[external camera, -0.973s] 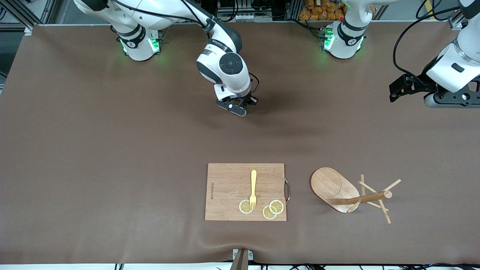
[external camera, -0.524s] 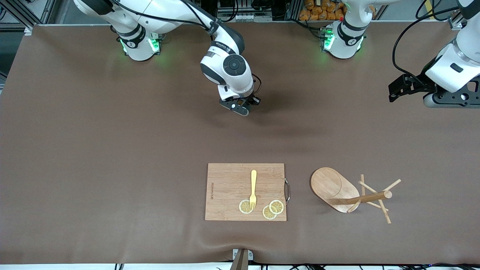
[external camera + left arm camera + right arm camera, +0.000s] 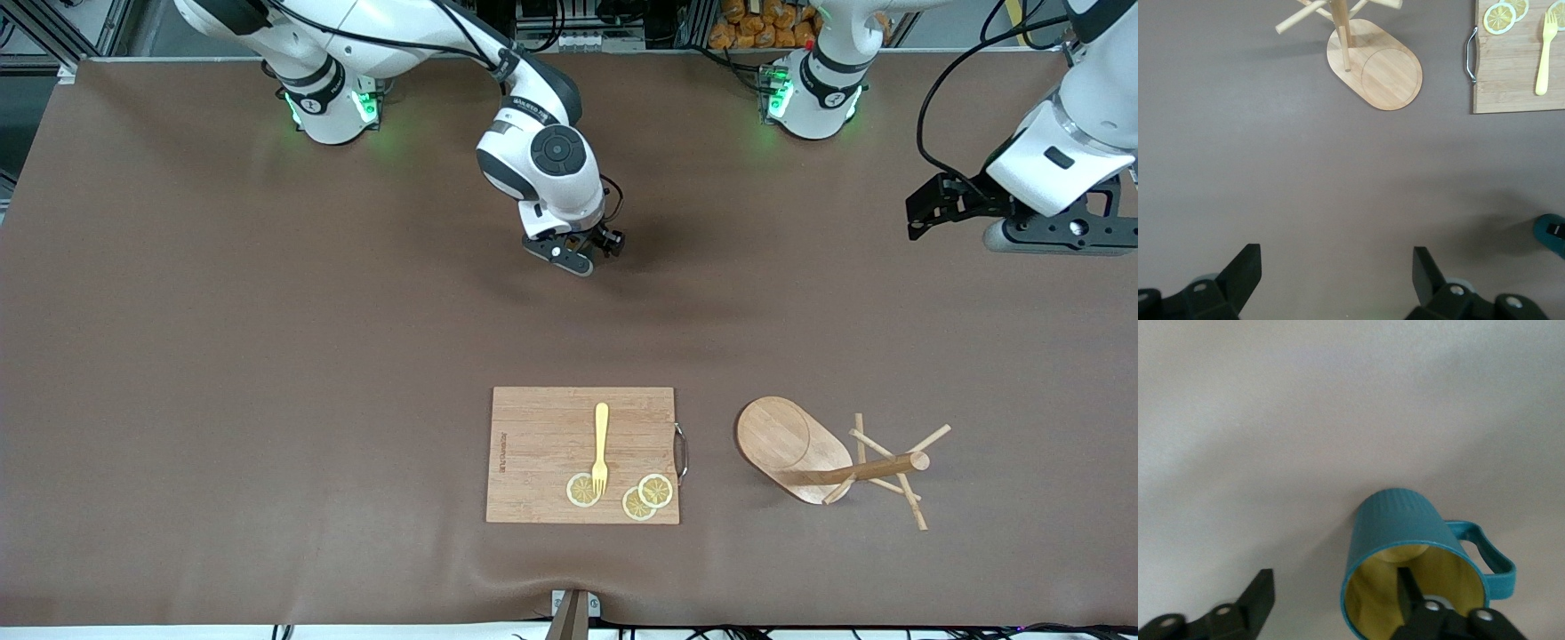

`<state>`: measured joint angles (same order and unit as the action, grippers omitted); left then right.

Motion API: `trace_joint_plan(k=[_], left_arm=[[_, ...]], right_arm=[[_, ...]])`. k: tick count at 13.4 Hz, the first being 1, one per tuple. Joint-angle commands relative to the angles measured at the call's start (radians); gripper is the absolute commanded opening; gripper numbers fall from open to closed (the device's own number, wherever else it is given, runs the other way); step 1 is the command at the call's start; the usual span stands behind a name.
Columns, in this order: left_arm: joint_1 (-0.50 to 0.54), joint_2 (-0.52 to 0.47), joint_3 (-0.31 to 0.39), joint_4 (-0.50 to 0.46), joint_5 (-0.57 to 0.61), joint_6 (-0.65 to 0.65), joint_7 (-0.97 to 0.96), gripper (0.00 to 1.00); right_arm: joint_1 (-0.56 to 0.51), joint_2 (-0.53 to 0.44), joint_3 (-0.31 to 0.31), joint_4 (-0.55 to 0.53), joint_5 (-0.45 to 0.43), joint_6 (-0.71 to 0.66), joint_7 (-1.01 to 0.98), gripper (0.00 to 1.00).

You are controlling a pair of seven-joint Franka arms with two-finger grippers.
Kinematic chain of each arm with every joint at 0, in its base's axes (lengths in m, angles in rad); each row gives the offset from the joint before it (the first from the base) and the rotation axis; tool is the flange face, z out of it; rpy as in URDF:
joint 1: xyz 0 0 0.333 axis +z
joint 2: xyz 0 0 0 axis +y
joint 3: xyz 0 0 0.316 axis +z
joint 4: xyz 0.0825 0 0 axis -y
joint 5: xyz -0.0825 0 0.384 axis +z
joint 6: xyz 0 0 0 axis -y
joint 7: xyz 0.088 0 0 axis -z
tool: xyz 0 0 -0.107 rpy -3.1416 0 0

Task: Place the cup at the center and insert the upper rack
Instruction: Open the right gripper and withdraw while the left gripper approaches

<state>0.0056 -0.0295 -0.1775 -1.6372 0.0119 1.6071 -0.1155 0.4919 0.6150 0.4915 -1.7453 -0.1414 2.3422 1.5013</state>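
While the small dark teal ribbed cup [image 3: 1405,527] with a side handle and yellowish inside sits on the plain brown tabletop [image 3: 267,356], roughly midway between the two arm bases, it shows its mouth to the right wrist view. The right hand [image 3: 1335,593] is low over it with its fingers spread apart, one finger [image 3: 1407,587] in front of the cup's mouth and the other outside the wall, clamping nothing. In the front view this hand [image 3: 573,253] hides nearly all of the cup.

The light wooden mug tree [image 3: 791,444], with an oval base, round post and thin pegs, stands upright on its base nearer the front camera, toward the left arm's end of the tabletop. Just beside it, toward the right arm's end, lies a rectangular wooden cutting board [image 3: 542,436] with a metal handle, carrying a yellow fork [image 3: 601,436] and three lemon slices [image 3: 582,490].

The left hand [image 3: 933,209] hangs over bare tabletop at the left arm's end, its fingers [image 3: 1245,267] wide apart and empty.
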Motion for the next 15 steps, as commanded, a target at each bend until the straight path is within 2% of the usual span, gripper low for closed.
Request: trace_joint_plan(k=[1, 6, 11, 13, 15], left_arm=[[0.008, -0.009, -0.028, 0.004, -0.012, 0.002, -0.065, 1.0], [0.008, -0.013, -0.117, -0.001, -0.012, -0.006, -0.257, 1.0], [0.005, -0.006, -0.239, -0.001, 0.0, -0.009, -0.51, 1.0], [0.002, 0.002, -0.299, 0.002, 0.003, -0.006, -0.634, 1.0], [0.001, 0.022, -0.358, 0.011, 0.005, 0.007, -0.752, 1.0]], right_arm=[[-0.042, -0.038, 0.006, 0.009, -0.023, -0.021, -0.03, 1.0], [-0.208, -0.191, 0.042, 0.0, -0.004, -0.211, -0.301, 1.0], [-0.418, -0.377, 0.032, 0.0, 0.094, -0.363, -0.692, 1.0], [-0.486, -0.437, 0.009, 0.003, 0.123, -0.408, -0.844, 1.0], [-0.504, -0.494, -0.069, 0.003, 0.158, -0.446, -0.993, 1.0]])
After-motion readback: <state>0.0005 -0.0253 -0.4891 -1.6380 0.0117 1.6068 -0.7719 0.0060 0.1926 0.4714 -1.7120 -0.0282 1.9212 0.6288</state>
